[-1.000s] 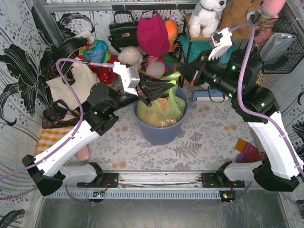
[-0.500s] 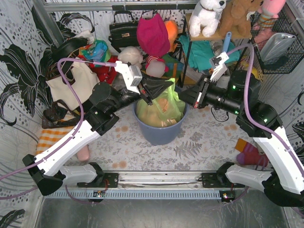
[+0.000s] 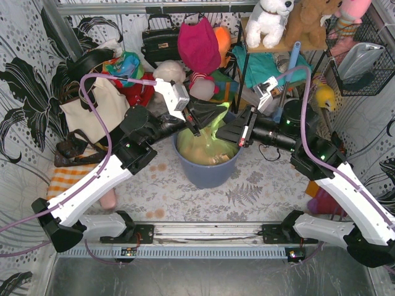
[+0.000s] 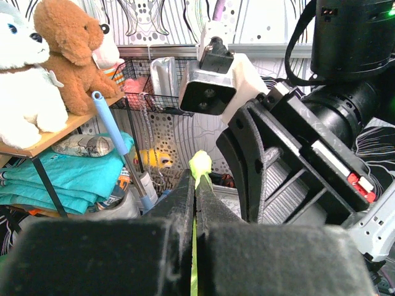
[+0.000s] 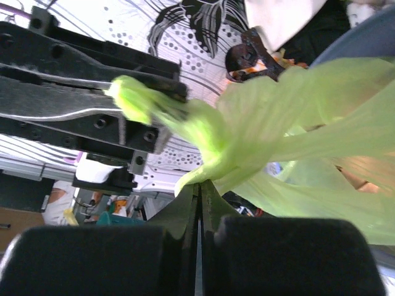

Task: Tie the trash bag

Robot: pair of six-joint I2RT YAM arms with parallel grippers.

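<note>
Thin translucent light-green plastic trash bag (image 3: 207, 147) gripped at its neck from two sides
The trash bag sits inside a round blue-grey plastic bin (image 3: 207, 174) on the patterned worktop (image 3: 259, 185), with brown paper showing through it. The left claw (image 4: 195, 184) is closed tight on a twisted strand of the bag's top. Just beside it, the right claw (image 5: 199, 190) is clamped flat on a fold of the same green film, above the bin's rim
</note>
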